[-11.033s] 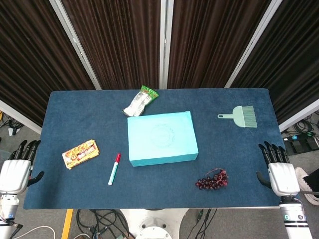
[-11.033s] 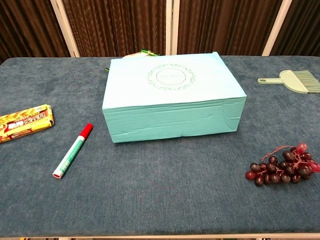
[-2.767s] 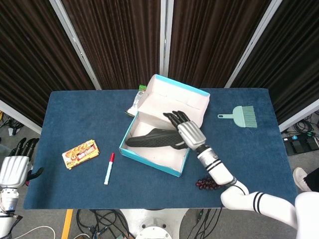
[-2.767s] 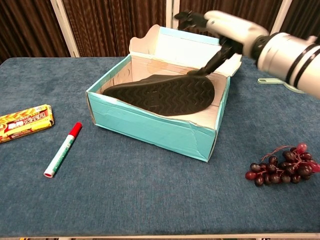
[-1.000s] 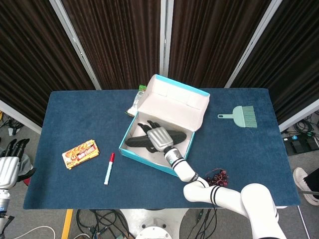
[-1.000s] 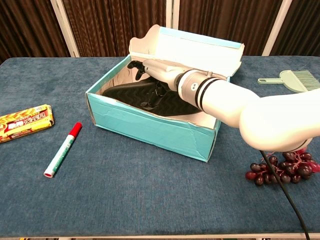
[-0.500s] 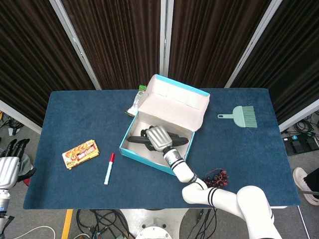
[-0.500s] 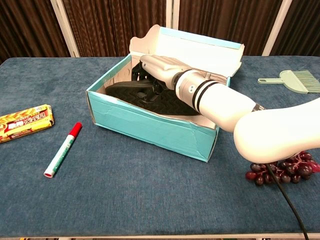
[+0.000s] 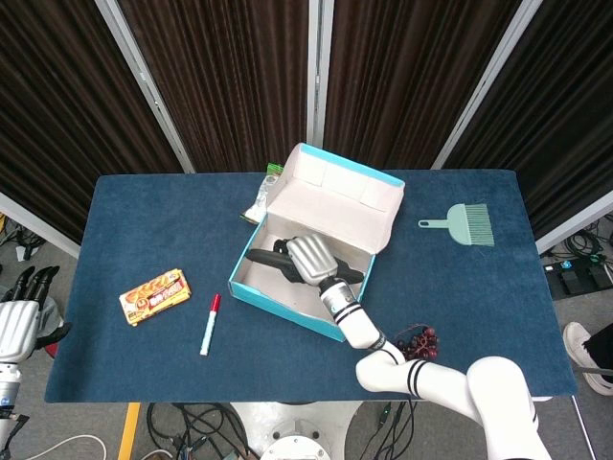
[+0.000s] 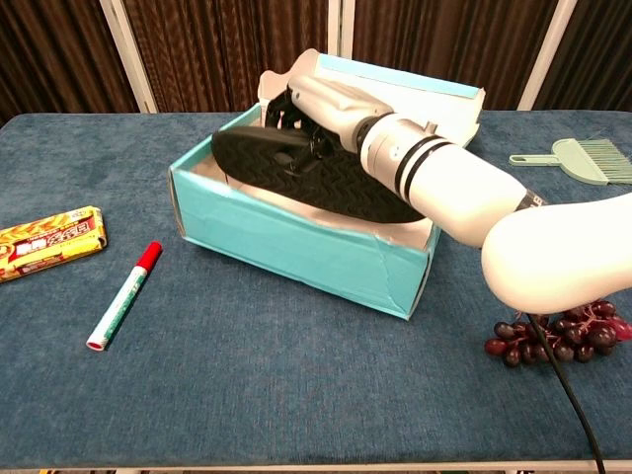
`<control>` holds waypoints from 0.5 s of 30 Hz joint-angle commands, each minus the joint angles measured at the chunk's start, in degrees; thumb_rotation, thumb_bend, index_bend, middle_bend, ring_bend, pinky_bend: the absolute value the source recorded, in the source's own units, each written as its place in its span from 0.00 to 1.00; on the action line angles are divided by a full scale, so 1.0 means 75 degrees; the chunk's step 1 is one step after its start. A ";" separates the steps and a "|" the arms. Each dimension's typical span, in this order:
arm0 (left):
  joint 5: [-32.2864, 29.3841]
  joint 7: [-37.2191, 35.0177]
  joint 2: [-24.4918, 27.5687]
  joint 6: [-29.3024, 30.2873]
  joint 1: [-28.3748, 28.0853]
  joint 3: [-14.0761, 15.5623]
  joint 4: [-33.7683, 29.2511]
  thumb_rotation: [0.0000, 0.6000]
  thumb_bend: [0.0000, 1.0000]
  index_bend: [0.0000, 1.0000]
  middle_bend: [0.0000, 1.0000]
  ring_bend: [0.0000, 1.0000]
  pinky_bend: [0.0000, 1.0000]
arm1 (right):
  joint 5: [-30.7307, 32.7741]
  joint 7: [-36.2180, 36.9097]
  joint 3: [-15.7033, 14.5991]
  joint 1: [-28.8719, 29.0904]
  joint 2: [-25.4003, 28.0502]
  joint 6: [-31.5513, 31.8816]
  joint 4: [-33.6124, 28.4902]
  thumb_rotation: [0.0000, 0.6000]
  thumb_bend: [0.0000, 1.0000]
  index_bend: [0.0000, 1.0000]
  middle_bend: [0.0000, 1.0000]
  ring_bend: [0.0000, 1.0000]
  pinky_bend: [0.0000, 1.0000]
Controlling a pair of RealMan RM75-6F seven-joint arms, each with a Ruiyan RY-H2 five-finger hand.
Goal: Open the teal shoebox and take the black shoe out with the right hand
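Note:
The teal shoebox [image 9: 251, 287] [image 10: 286, 249] stands open in the middle of the table, its lid [image 9: 337, 196] [image 10: 415, 94] tipped back. My right hand [image 9: 308, 257] [image 10: 321, 107] grips the black shoe [image 9: 268, 259] [image 10: 306, 170], which is raised above the box rim with its ridged sole facing the chest camera. Its heel end still overlaps the box's right side. My left hand [image 9: 17, 321] hangs off the table's left edge, fingers apart, holding nothing.
A red-capped marker [image 9: 207, 324] [image 10: 125, 295] and a snack pack [image 9: 154, 295] [image 10: 46, 242] lie left of the box. Grapes [image 9: 414, 343] [image 10: 558, 336] sit at the front right, a teal brush [image 9: 462, 223] [image 10: 578, 159] at the far right, and a snack bag [image 9: 265, 195] behind the box.
My right hand has closed on the shoe and lifted it from the box floor to above the rim. The left hand has shifted slightly left.

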 commanded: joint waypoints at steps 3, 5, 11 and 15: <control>0.0012 0.0058 0.0041 0.0019 -0.0010 -0.0009 -0.0101 1.00 0.19 0.08 0.11 0.03 0.29 | -0.0366 0.0364 0.0217 -0.0153 0.0440 0.0530 -0.0757 1.00 0.47 0.76 0.67 0.54 0.66; 0.0015 0.0097 0.0053 0.0023 -0.0019 -0.0017 -0.0152 1.00 0.19 0.08 0.11 0.03 0.29 | -0.0551 0.0416 0.0308 -0.0234 0.0709 0.0824 -0.1236 1.00 0.47 0.76 0.67 0.54 0.66; 0.0072 0.0199 0.0053 0.0023 -0.0066 -0.0011 -0.0289 1.00 0.19 0.08 0.11 0.03 0.29 | -0.0927 0.0250 0.0518 -0.0637 0.1675 0.1637 -0.2732 1.00 0.47 0.76 0.67 0.54 0.66; 0.0121 0.0275 0.0041 0.0052 -0.0076 0.0007 -0.0367 1.00 0.19 0.08 0.11 0.03 0.29 | -0.1032 -0.0009 0.0468 -0.0984 0.2290 0.1979 -0.3465 1.00 0.47 0.76 0.67 0.54 0.66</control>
